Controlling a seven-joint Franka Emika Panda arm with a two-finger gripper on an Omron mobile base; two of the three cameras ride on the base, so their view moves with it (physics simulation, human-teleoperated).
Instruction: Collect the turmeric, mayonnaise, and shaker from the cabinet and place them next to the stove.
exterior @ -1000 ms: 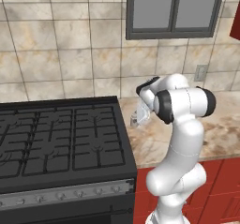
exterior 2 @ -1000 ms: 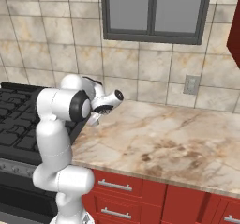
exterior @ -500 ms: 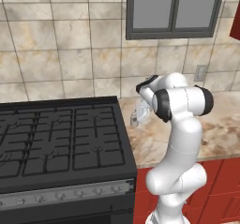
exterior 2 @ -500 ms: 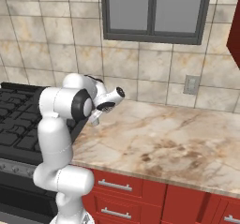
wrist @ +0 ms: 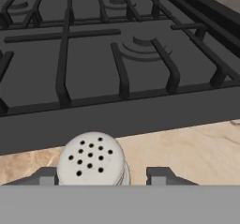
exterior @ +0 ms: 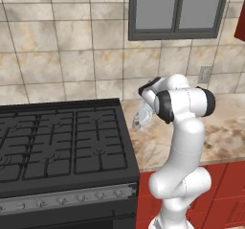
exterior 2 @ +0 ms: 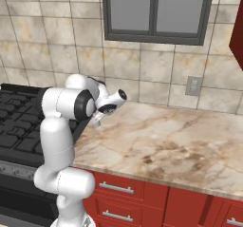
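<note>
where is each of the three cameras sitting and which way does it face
Left base view: behind the arm's left, facing forward and down at the stove and counter; arm at lower right.
Right base view: behind its right, facing the counter and wall tiles; arm at lower left.
Hand view: on the hand, looking along the gripper at the stove grates, with the shaker between the fingertips.
Both base views share stove, counter and arm.

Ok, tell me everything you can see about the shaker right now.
The shaker is a small grey metal-looking cylinder with a lighter, rounded top dotted with dark holes. It sits between the fingers of the gripper, its top facing the hand camera, over the marble counter just beside the stove. Its lower body is hidden.
</note>
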